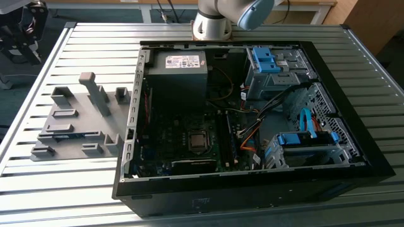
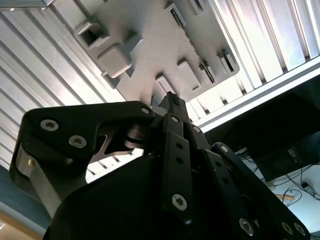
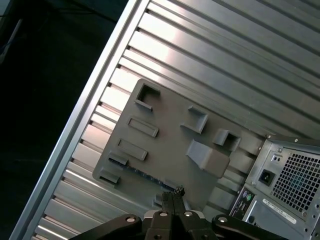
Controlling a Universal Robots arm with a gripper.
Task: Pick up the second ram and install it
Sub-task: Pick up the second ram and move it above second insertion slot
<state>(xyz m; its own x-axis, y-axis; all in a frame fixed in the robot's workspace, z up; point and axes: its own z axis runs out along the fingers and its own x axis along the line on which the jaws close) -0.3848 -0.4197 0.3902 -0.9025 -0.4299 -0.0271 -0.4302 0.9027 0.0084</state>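
The second ram (image 1: 63,135) is a thin blue-green strip standing on edge in a slot of the grey holder plate (image 1: 82,118), on the exterior view's left beside the open computer case (image 1: 252,118). In the first wrist view the same ram (image 3: 145,173) shows as a dark thin line on the plate (image 3: 170,135). My gripper (image 3: 175,192) hangs well above the plate, close over the ram's end, with its fingertips together and nothing between them. The second wrist view shows the gripper (image 2: 170,99) over the plate (image 2: 150,55), with the ram (image 2: 191,44) beyond it.
Several raised grey blocks, one a tall post (image 1: 96,92), stand on the holder plate. The case holds the motherboard (image 1: 196,139), a power supply (image 1: 180,61) and blue drive cages (image 1: 306,142). The arm's base (image 1: 211,21) stands behind the case on the slatted metal table (image 1: 57,189).
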